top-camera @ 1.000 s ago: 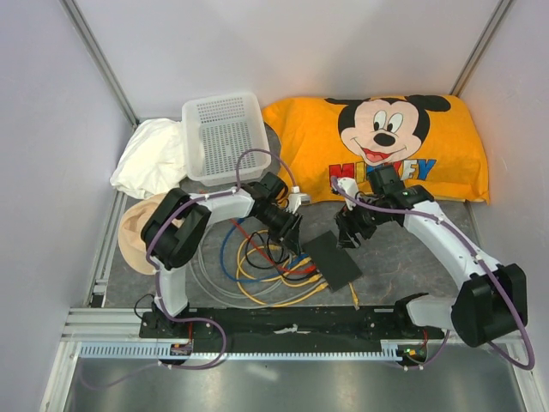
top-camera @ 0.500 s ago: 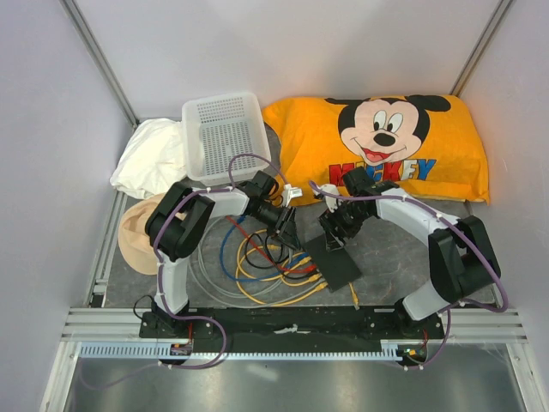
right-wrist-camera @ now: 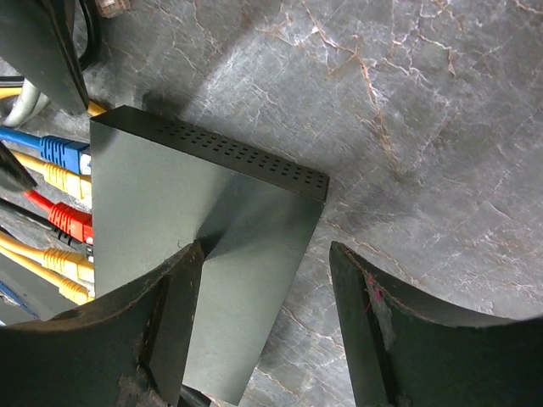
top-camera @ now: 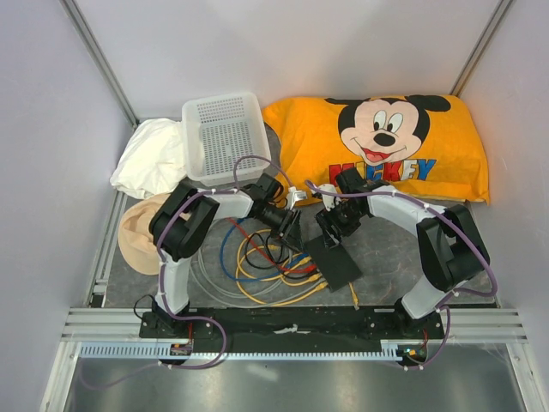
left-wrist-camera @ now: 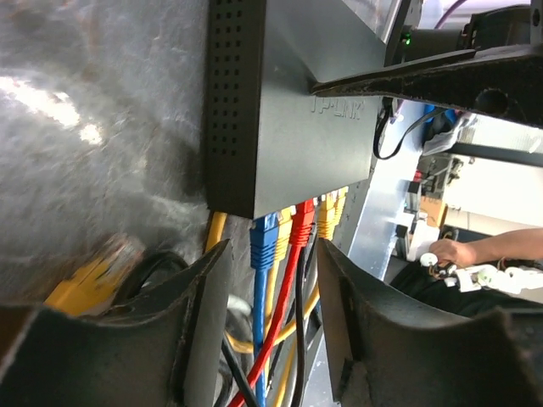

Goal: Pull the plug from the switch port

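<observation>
The switch [top-camera: 333, 259] is a flat black box on the grey mat. Blue [left-wrist-camera: 265, 246], red [left-wrist-camera: 302, 231] and yellow [left-wrist-camera: 327, 217] plugs sit in the ports on its near-left edge. They also show in the right wrist view as blue [right-wrist-camera: 61, 153] and red [right-wrist-camera: 73, 222] plugs. My left gripper [left-wrist-camera: 271, 318] [top-camera: 288, 230] is open, with the blue, red and black cables running between its jaws, just short of the plugs. My right gripper [right-wrist-camera: 267, 331] [top-camera: 330, 230] is open over the switch's far end [right-wrist-camera: 204, 246]. One finger [right-wrist-camera: 170, 314] rests on its top and the other is over the mat.
Tangled yellow, blue, red and black cables [top-camera: 262, 266] and a clear tube lie left of the switch. A loose yellow plug [top-camera: 353, 299] lies near the front rail. A white basket [top-camera: 225, 136], white cloth [top-camera: 150, 159], orange Mickey cushion [top-camera: 386, 142] and tan object [top-camera: 135, 233] are behind and to the left.
My right arm has swung left and down, bringing its gripper onto the switch's far end. My left gripper has shifted slightly and stays by the plugs.
</observation>
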